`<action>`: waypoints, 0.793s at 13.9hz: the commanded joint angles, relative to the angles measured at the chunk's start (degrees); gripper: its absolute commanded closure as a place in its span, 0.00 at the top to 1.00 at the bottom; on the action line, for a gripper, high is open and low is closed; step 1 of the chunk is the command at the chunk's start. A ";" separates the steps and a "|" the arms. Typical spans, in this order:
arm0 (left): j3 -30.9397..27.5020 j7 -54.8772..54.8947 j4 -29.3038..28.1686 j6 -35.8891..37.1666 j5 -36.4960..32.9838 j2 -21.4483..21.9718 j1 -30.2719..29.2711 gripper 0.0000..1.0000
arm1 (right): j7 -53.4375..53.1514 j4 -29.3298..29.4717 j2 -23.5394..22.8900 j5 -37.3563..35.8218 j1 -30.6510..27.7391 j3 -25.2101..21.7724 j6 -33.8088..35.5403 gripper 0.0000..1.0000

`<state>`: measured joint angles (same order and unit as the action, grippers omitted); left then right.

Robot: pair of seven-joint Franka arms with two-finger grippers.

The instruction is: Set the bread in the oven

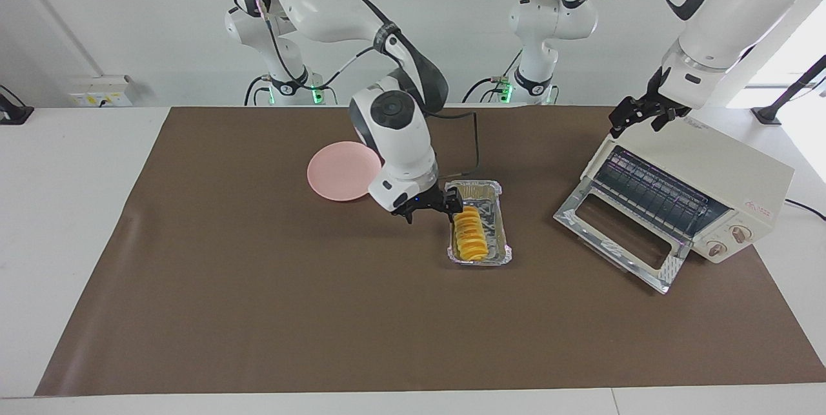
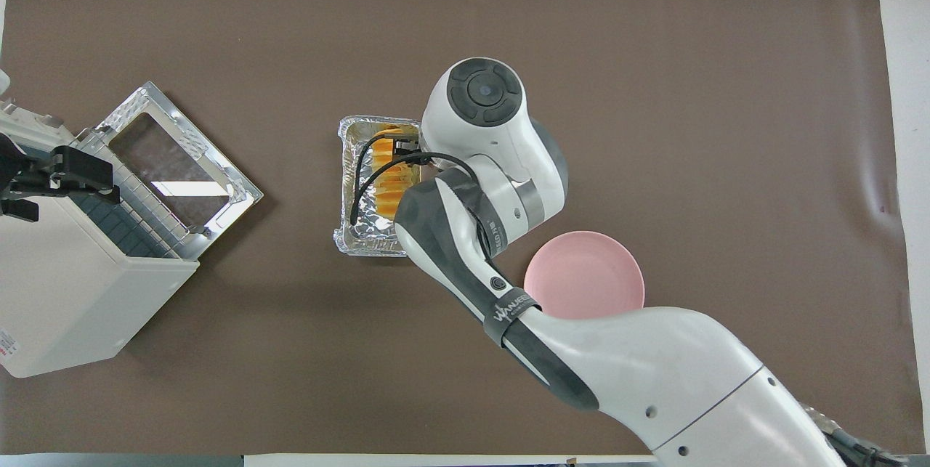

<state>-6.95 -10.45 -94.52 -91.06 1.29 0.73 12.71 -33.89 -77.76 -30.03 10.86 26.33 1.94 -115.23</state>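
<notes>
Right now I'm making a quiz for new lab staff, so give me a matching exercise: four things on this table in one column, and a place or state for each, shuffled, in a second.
Things:
1. bread
2. oven
3. pink plate
4. right hand

Places or states:
a. door dropped open, wire rack showing
b. lying in the foil tray
c. open, beside the foil tray, holding nothing
d. bare, toward the right arm's end of the table from the foil tray

Pairs: 1-b, 2-a, 3-d, 4-c
</notes>
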 commanded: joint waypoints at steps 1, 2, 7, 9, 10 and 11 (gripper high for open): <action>-0.43 -1.86 -0.32 -5.16 2.39 -1.16 5.21 1.00 | 0.75 -1.96 6.45 1.53 -5.47 0.43 6.30 1.00; -0.43 -3.16 -0.23 -6.92 2.93 -2.30 8.01 1.00 | 1.97 -1.96 7.95 1.35 -7.41 0.35 9.47 1.00; -0.43 -14.41 -1.28 -18.76 2.49 -13.19 22.17 1.00 | 20.58 -2.13 12.89 -0.57 -19.45 0.08 19.85 1.00; -0.43 -14.87 -3.30 -23.00 2.58 -15.74 24.72 1.00 | 30.59 -2.22 13.24 -2.07 -23.84 0.08 21.53 1.00; -0.43 -14.87 -4.87 -24.67 2.58 -16.28 25.69 1.00 | 33.42 -2.22 13.33 -3.73 -25.52 0.08 22.06 1.00; -0.43 -14.87 -7.59 -27.91 2.58 -16.11 25.96 1.00 | 36.41 -2.31 13.94 -5.66 -26.75 0.08 22.50 1.00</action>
<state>-6.35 -25.29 -97.45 -114.32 3.56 -16.63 37.56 -2.91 -78.19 -17.89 8.16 1.85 1.24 -93.31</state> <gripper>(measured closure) 0.000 0.000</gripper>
